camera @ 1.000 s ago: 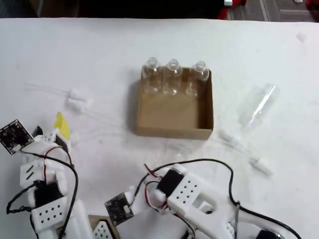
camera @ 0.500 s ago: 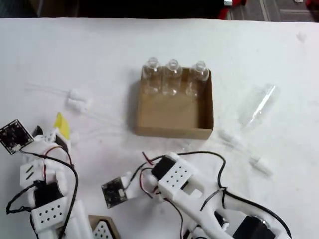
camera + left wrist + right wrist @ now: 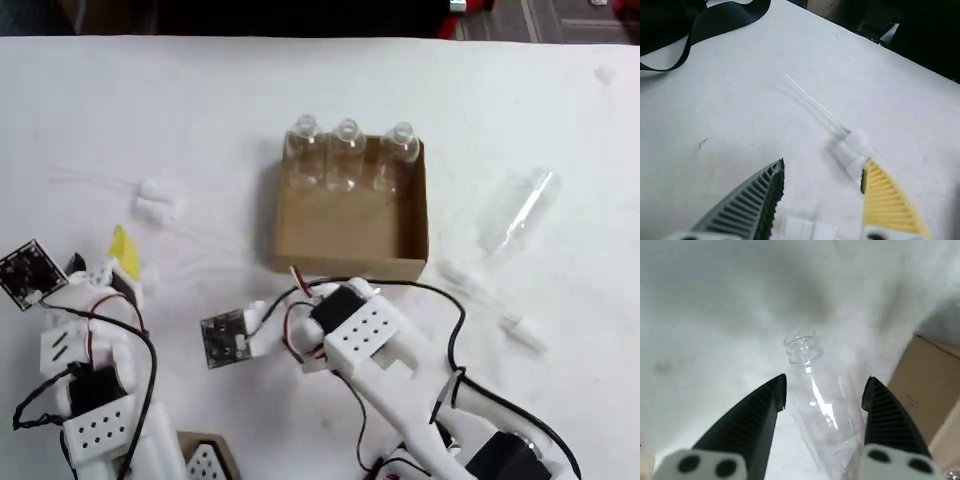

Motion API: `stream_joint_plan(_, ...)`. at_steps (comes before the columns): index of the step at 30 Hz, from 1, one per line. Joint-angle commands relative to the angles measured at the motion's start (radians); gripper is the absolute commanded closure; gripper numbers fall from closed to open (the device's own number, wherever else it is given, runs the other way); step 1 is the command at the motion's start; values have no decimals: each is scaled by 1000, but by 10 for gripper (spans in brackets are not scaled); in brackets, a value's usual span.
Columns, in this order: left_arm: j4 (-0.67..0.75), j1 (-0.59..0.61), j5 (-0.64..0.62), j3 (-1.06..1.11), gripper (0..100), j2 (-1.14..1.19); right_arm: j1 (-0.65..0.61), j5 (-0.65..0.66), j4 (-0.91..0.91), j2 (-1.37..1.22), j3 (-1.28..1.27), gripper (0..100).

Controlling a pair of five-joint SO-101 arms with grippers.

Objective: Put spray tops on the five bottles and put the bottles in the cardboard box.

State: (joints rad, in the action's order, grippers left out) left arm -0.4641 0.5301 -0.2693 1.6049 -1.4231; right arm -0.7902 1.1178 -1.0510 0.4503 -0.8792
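Three clear bottles (image 3: 347, 152) without tops stand in a row at the back of the cardboard box (image 3: 345, 245). A fourth bottle (image 3: 520, 208) lies on the table right of the box. A fifth bottle (image 3: 821, 397) lies just in front of the box, neck pointing away from it, between the fingers of my open right gripper (image 3: 826, 381), untouched. The right arm (image 3: 365, 335) covers it from above. Three spray tops (image 3: 852, 150) with thin tubes lie by my open left gripper (image 3: 822, 165) at the table's left. Two more spray tops (image 3: 460, 275) lie right of the box.
The box's front corner (image 3: 935, 390) stands close beside the right gripper. A black strap (image 3: 715, 20) lies far off past the left spray tops. White cloth covers the table (image 3: 200, 110), with free room on it behind and left of the box.
The right arm has moved forward toward the box front and now covers the lying bottle there. The left arm has kept still.
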Motion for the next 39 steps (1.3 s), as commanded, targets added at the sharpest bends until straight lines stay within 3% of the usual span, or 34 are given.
stream_joint_plan(1,26,-13,11,-9,763,-19,-82,26,-74,7,37,776)
stream_joint_plan(10,26,-13,11,-9,763,-19,-101,43,-31,-4,25,780)
stream_joint_plan(17,26,-13,11,-9,763,-19,-97,52,51,-2,-58,924)
stream_joint_plan(39,26,-15,11,-9,763,-19,-71,55,84,-4,-97,849)
